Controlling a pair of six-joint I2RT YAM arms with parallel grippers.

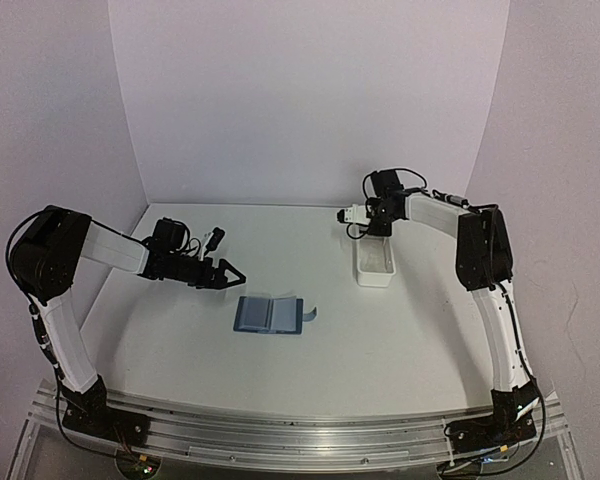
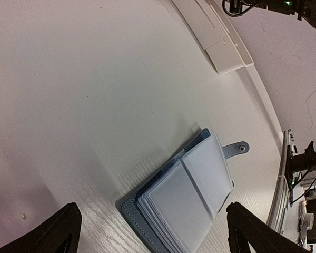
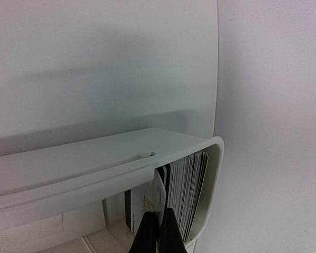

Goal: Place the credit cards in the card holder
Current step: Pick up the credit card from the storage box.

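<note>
The left gripper point(image 1: 232, 274) is hovering just to the left of the card holder point(image 1: 270, 315) and a little beyond it, apart from it, with its jaws standing wide; in the left wrist view its two dark fingers point(image 2: 60, 232) are framing the holder from either side without touching it; the card holder itself is lying open and flat on the white table point(image 1: 180, 350), dark-blue cover down, its pale grey-blue pocket pages point(image 2: 179, 203) facing up, and its snap tab point(image 2: 237, 149) is sticking out from the right edge onto the table; to the right of the card holder and farther back, well apart from it, the long white tray point(image 1: 375, 265) is sitting on the table; inside the tray's end a stack of credit cards point(image 3: 188, 184) is standing on edge, packed against the tray's end wall, with one white card point(image 3: 145, 200) standing at the near side of the stack; the right gripper point(image 3: 159, 220) is reaching down into that end of the tray, right of the card holder and beyond it, its jaws pressed together at the white card's lower edge; whether that card is actually pinched between them cannot be told from these views.
</note>
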